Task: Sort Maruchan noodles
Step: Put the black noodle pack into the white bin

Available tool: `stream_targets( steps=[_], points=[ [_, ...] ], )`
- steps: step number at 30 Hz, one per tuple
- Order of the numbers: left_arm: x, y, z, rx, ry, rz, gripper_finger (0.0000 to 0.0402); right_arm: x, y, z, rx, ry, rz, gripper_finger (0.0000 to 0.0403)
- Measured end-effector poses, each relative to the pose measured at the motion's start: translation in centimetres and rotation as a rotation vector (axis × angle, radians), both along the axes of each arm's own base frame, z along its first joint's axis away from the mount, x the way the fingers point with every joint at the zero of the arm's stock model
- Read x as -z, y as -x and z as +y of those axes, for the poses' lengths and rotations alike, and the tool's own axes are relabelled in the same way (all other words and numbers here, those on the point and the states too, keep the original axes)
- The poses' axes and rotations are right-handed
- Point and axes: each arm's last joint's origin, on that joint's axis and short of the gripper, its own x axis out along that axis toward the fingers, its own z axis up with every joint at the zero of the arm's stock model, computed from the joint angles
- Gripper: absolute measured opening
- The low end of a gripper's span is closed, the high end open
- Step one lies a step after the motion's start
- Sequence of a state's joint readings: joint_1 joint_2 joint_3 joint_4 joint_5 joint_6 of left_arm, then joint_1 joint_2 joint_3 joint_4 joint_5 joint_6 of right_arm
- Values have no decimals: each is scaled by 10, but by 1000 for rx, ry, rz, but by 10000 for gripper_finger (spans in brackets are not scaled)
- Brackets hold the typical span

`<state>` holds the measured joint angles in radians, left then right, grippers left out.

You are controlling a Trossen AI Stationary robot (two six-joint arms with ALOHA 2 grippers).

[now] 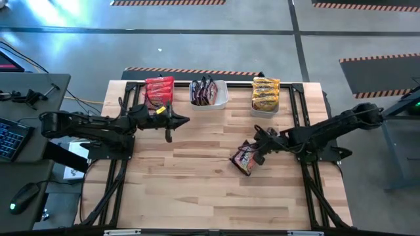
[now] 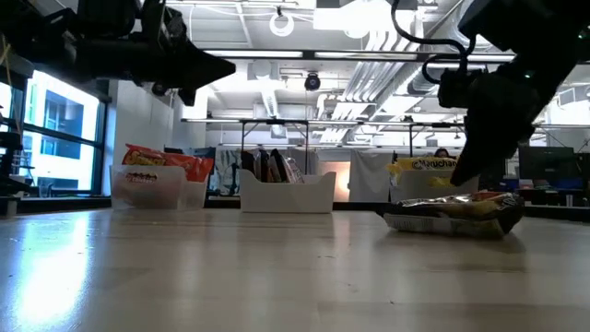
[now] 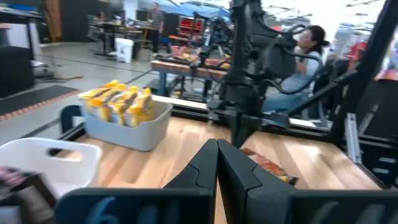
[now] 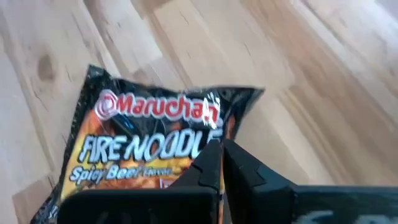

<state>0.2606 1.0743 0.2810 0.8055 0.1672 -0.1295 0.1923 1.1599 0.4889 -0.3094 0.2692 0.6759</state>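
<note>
One dark brown-maroon Maruchan packet (image 1: 243,159) (image 2: 456,214) lies flat on the wooden table, right of centre; its label shows in the right wrist view (image 4: 143,140). My right gripper (image 1: 257,154) (image 2: 459,177) (image 4: 222,146) is shut and slants down over the packet's edge. My left gripper (image 1: 184,120) (image 2: 226,67) (image 3: 217,149) is shut on nothing, raised above the table near the tub of red-orange packets (image 1: 159,90). Dark packets (image 1: 205,92) stand in the middle tub and yellow packets (image 1: 266,94) in the right tub. My right gripper's shut fingers (image 4: 239,162) come slanting down from the table's right side over the dark packet's edge (image 4: 214,134). I cannot tell whether they touch it. The packet lies on the table.
Three tubs stand in a row along the table's far edge: left (image 2: 147,184), middle (image 1: 223,101), right (image 1: 266,111). Black frame rails (image 1: 308,177) run along both table sides. Bare wood fills the middle and near part (image 1: 197,190). A person (image 3: 311,50) sits beyond the table.
</note>
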Motion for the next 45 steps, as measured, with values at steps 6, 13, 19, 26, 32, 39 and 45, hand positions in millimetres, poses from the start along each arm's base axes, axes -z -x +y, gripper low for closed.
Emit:
stream_targets(
  steps=[6,13,19,26,32,39,45],
  points=[
    [3,-34,-9,79,38,91,1,-2,0,2,-97,19,3,0],
    [19,-91,-23,165,107,203,10,-15,23,16,-134,49,4,0],
    [42,-132,-35,272,229,296,57,-19,27,10,68,-78,-32,4],
    [56,-156,-41,296,254,358,108,-10,9,-13,144,-185,-16,102],
    [57,-156,-42,292,258,380,130,5,-3,-29,143,-219,41,198],
    [59,-155,-39,277,259,405,133,23,-18,-33,101,-252,65,189],
    [62,-153,-33,247,306,434,131,30,-29,-31,27,-297,26,111]
  ],
)
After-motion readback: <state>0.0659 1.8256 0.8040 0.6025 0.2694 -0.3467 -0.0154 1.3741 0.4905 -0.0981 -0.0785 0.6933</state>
